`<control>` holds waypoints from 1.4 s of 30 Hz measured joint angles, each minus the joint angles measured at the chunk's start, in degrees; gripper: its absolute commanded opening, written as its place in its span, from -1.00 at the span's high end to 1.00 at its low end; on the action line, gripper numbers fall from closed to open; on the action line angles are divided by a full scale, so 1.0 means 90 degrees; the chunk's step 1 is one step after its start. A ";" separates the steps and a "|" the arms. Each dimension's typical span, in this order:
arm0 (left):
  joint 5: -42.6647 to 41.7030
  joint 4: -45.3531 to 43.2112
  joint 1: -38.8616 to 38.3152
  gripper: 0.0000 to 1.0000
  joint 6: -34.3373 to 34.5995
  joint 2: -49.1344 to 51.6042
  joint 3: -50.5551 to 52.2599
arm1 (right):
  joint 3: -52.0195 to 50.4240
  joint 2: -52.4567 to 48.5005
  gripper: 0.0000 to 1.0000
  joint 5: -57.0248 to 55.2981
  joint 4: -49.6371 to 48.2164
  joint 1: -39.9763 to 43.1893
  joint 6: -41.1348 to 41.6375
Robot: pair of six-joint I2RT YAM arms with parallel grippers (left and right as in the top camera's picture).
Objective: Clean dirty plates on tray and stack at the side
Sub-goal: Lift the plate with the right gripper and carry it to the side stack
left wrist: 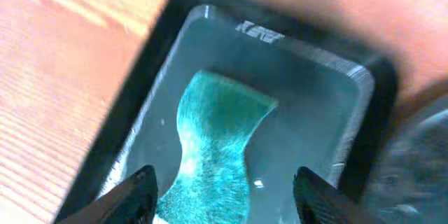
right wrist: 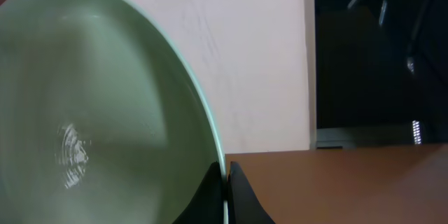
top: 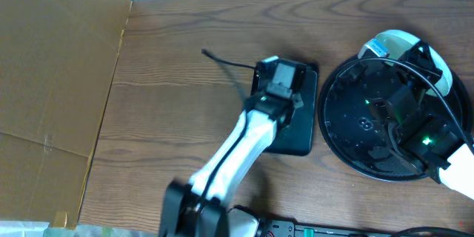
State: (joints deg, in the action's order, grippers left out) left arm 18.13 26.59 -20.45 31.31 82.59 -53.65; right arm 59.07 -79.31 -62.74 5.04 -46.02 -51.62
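Pinched at its rim by the right gripper (right wrist: 227, 194), black fingers clamped tight, a round white plate with a pale tinted rim (right wrist: 91, 112) stands tilted on edge near the counter's far right corner, above the large round black tray (top: 344, 104), presumably so its face can be wiped. Mid-counter, the left gripper (left wrist: 227, 199) hangs spread wide over a teal sponge (left wrist: 217, 126) in the small rectangular black tray (left wrist: 318, 77), likely to fetch it. No other plates show; the right arm (top: 444, 164) hides part of the round tray, and any smear is unreadable.
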 measured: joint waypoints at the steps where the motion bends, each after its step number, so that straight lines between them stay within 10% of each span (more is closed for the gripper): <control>1: 0.0000 0.0010 0.0000 -0.28 -0.0002 -0.0245 0.0000 | 0.0000 0.0000 0.98 -0.0005 -0.0073 -0.0002 -0.0063; 13: 0.0000 0.1149 0.0000 -0.46 -0.0022 -0.1246 0.0000 | -0.0005 -0.0049 0.98 0.2161 0.1999 0.0590 0.1280; 20: 0.0000 0.1333 0.0000 -0.52 -0.0024 -0.1234 0.0000 | -0.0058 0.0148 0.98 0.1302 0.0731 0.1022 0.2127; 27: 0.0000 0.1338 0.0000 -0.56 -0.0024 -0.1234 0.0000 | 0.0007 0.0614 0.98 0.3075 0.2059 0.1353 0.2093; 42: 0.0000 0.1338 0.0000 -0.58 -0.0024 -0.1234 0.0000 | 0.0000 0.0199 0.97 0.6992 0.1664 0.5076 0.5532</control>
State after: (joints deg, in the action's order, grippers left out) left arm 18.13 38.63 -20.45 31.09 71.48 -53.65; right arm 59.07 -77.52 0.19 20.01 -0.34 -1.83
